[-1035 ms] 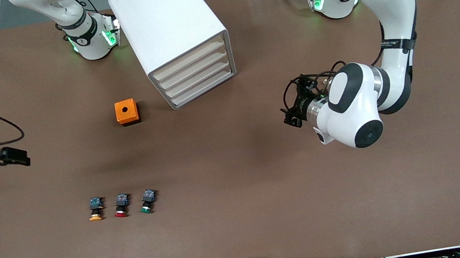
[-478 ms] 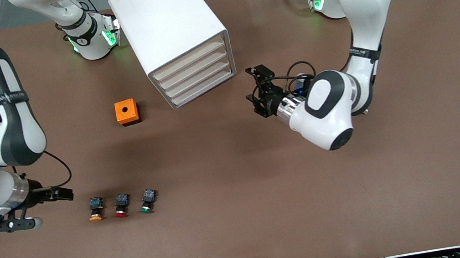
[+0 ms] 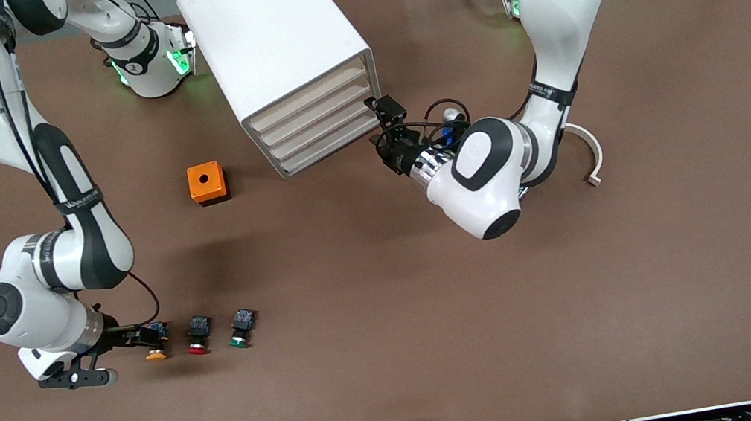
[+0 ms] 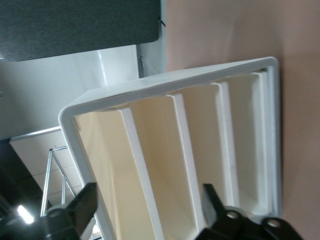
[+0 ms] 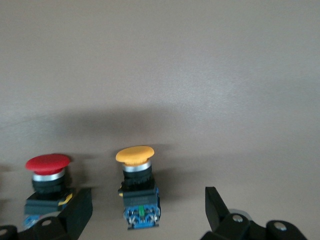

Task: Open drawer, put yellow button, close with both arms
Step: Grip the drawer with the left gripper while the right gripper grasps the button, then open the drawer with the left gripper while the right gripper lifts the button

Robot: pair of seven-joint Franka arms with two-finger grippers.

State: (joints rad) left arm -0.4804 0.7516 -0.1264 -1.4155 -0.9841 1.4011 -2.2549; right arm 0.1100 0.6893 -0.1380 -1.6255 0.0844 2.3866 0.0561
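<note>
Ideally, the open right gripper (image 5: 142, 212) straddles the yellow button (image 5: 138, 187) squarely — sparing the red twin (image 5: 46, 182) — while the open left gripper (image 4: 150, 210) faces the drawer (image 3: 306, 96).

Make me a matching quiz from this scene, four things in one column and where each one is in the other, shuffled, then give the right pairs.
Things:
1. yellow button
2. green button
3. orange box
4. left gripper

Places:
A. at the front of the white cabinet, by its drawers
B. on the table beside the cabinet, toward the right arm's end
C. end of the button row, right at the right gripper, whose open fingers flank it
D. end of the button row away from the right gripper, with the red button between

Pairs: 1-C, 2-D, 3-B, 4-A
</note>
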